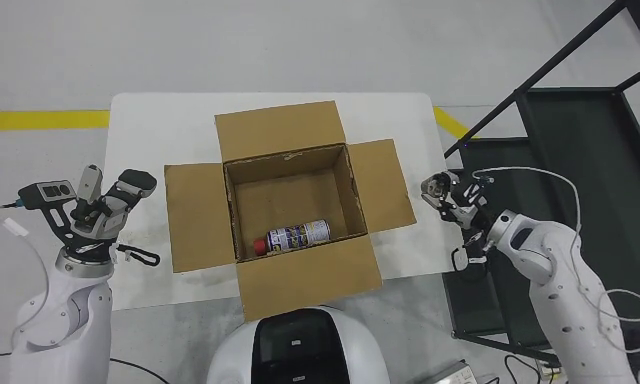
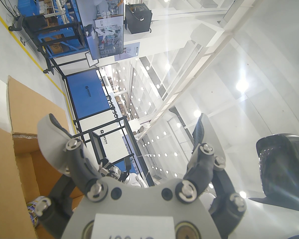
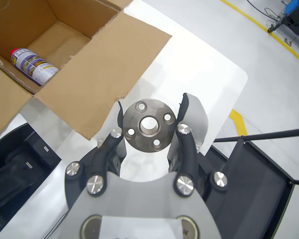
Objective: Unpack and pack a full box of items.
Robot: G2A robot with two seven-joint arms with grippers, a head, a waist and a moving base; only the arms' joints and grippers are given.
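Observation:
An open cardboard box (image 1: 200, 219) stands on the white table (image 1: 150, 134), its four flaps folded out. A spray can (image 1: 292, 236) with a red cap lies on its side at the box's near inner wall; the right wrist view shows the can (image 3: 33, 66) too. My right gripper (image 1: 437, 191) hangs just inside the table's right edge, beside the right flap. It is shut on a round metal flange (image 3: 147, 124) with several bolt holes. My left gripper (image 1: 128, 189) is off the table's left edge, tilted upward, open and holding nothing (image 2: 124, 125).
A black metal rack (image 1: 560, 164) stands close to the right of the table, beneath and behind my right arm. A yellow floor line (image 1: 50, 118) runs behind the table. Bare table surface lies left of and behind the box.

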